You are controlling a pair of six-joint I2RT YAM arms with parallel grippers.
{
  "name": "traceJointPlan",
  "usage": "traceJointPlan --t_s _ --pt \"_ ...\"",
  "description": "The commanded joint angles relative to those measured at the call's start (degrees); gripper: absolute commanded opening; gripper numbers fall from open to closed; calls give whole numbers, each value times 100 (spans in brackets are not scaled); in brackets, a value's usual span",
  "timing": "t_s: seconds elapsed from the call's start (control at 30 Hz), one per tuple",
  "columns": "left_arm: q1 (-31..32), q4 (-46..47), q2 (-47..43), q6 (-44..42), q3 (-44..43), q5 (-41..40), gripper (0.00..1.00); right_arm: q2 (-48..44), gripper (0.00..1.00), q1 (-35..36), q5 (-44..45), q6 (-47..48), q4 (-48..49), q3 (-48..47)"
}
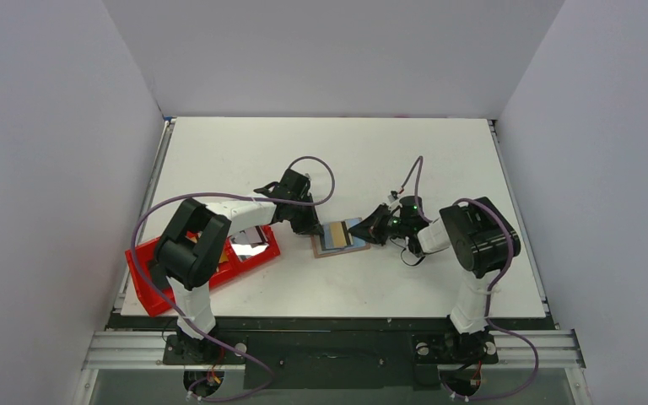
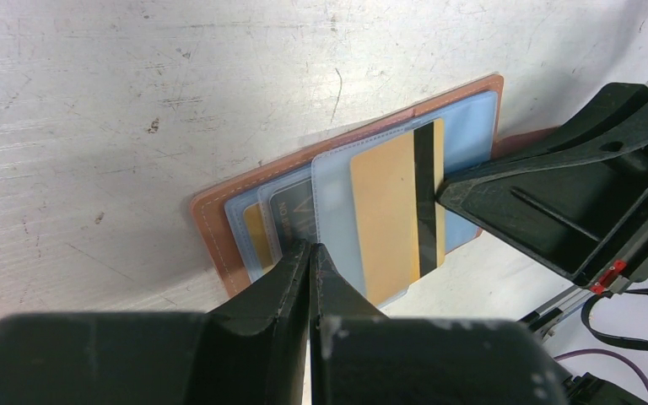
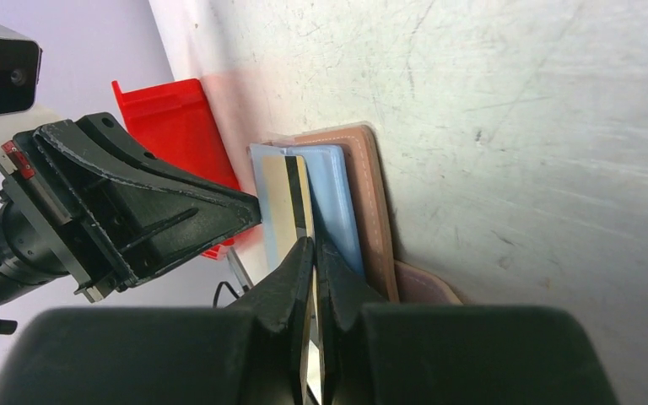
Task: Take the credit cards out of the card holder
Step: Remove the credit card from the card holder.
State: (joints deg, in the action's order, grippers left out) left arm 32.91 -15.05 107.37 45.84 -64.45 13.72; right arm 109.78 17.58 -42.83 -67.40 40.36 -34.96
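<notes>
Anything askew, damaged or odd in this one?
Nothing damaged or spilled. The gold credit card sits partway out of the open card holder, pinched by the right tool, as the task expects.

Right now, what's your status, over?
Left gripper shut, tips on open tan leather card holder. Right gripper shut on gold black-striped card. Nothing blocking.

The card holder lies open and flat on the table, just 6 o'clock of its centre, with a tan leather rim and pale blue pockets facing up. Topmost is a gold card with a black stripe, its 3 o'clock edge pinched in the right tool. A dark card and a second gold card sit tucked in pockets.
</notes>
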Motion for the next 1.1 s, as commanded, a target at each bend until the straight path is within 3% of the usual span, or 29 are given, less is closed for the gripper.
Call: traceJointPlan --t_s 0.0,0.23,0.47,0.6,0.87,1.07 --pt "-39 -781 288 -334 105 -558 0 -311 1 -92 242 494 -326 49" --pt "-22 -758 334 -339 82 -520 0 -181 26 65 49 469 -238 -72" --pt "-18 -742 328 -339 89 -494 0 -26 27 216 15 518 -326 -191" --pt "-17 -724 331 -332 101 -482 0 39 24 297 16 480 -308 -233" --pt "-14 -722 332 -331 121 -501 0 -120 0 110 119 475 -303 -66" --pt "-17 -740 303 -336 159 -516 0 -564 0 -182 254 711 -666 108"
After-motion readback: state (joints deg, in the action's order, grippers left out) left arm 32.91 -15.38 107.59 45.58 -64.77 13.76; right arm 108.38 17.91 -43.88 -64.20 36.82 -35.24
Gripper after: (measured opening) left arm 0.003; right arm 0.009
